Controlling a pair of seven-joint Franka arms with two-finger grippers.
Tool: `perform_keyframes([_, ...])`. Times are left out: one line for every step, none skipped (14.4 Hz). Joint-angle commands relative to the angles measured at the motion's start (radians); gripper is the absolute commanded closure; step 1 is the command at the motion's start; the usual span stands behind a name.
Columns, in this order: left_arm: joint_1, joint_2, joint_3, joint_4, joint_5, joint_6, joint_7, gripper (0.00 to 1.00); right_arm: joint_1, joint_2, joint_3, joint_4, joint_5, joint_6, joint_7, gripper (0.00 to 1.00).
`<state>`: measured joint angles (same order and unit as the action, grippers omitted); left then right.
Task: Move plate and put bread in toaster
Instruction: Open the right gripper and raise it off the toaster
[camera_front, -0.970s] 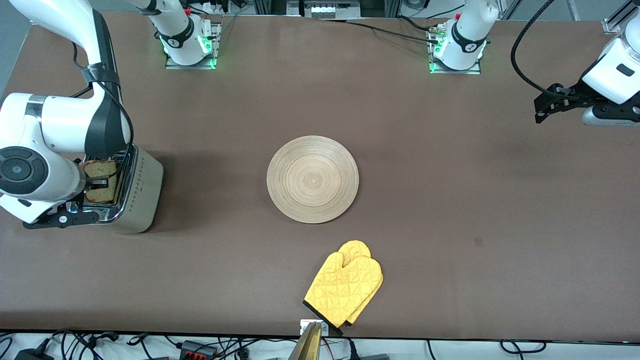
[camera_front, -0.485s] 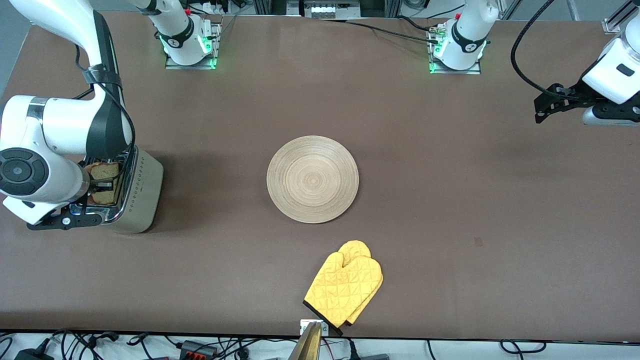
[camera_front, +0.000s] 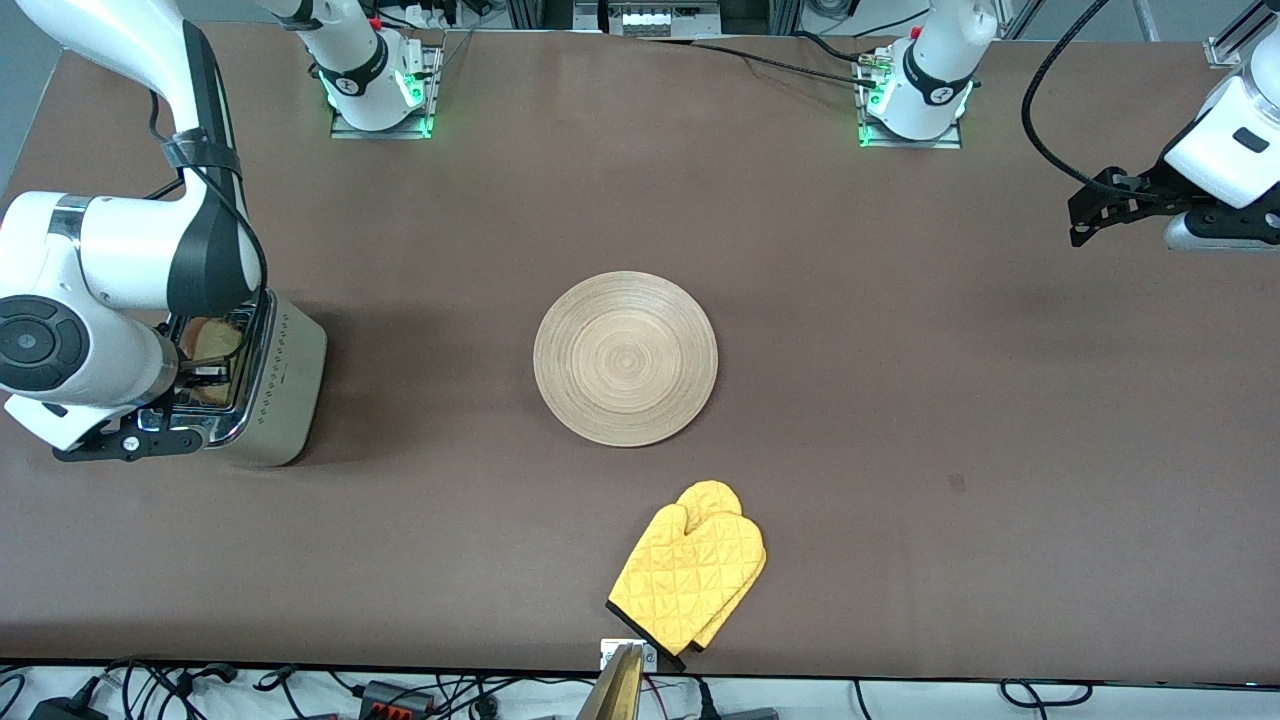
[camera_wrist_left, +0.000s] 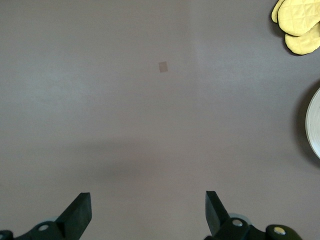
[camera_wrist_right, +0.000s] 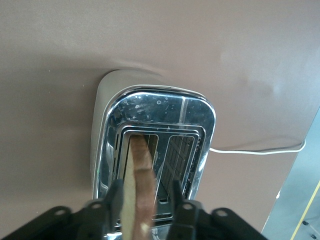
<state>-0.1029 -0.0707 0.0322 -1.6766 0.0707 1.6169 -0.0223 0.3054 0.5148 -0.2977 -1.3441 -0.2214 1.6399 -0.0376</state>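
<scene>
At the table's right-arm end, the right gripper (camera_wrist_right: 145, 200) is opening around the bread (camera_wrist_right: 138, 185) on edge, its long axis lined up with one slot of the toaster (camera_front: 275, 385) directly beneath and partly in it. The plate (camera_front: 625, 358) lies mid-table. The left gripper (camera_wrist_left: 147, 212) waits, jaws wide, over the left-arm end.

My brown worktop (camera_front: 900, 400) carries the toaster (camera_front: 280, 385) at my right arm's end, the wooden plate (camera_front: 625, 357) mid-table, and a yellow oven mitt (camera_front: 690, 577) nearer the front camera.
</scene>
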Motion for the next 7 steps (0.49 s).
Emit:
perform_keyframes([0.005, 0.015, 0.000, 0.035, -0.005, -0.043, 0.005, 0.00, -0.020, -0.001, 0.003, 0.019, 0.051, -0.009, -0.013, 0.00])
perform_keyframes([0.005, 0.015, 0.002, 0.035, -0.005, -0.045, 0.004, 0.00, -0.020, -0.007, 0.003, 0.019, 0.054, -0.015, -0.025, 0.00])
perform_keyframes([0.005, 0.015, 0.002, 0.035, -0.005, -0.045, 0.005, 0.00, -0.019, -0.019, 0.003, 0.019, 0.056, -0.029, -0.027, 0.00])
perform_keyframes([0.005, 0.017, 0.002, 0.035, -0.005, -0.045, 0.005, 0.00, -0.019, -0.027, 0.005, 0.020, 0.066, -0.044, -0.027, 0.00])
perform_keyframes([0.005, 0.015, 0.002, 0.035, -0.005, -0.045, 0.004, 0.00, -0.020, -0.039, 0.002, 0.022, 0.103, -0.054, -0.028, 0.00])
perform_keyframes([0.005, 0.015, 0.002, 0.035, -0.005, -0.045, 0.004, 0.00, -0.026, -0.047, -0.003, 0.022, 0.144, -0.064, -0.028, 0.00])
perform_keyframes([0.005, 0.015, 0.002, 0.035, -0.005, -0.045, 0.004, 0.00, -0.032, -0.048, -0.006, 0.022, 0.164, -0.080, -0.030, 0.00])
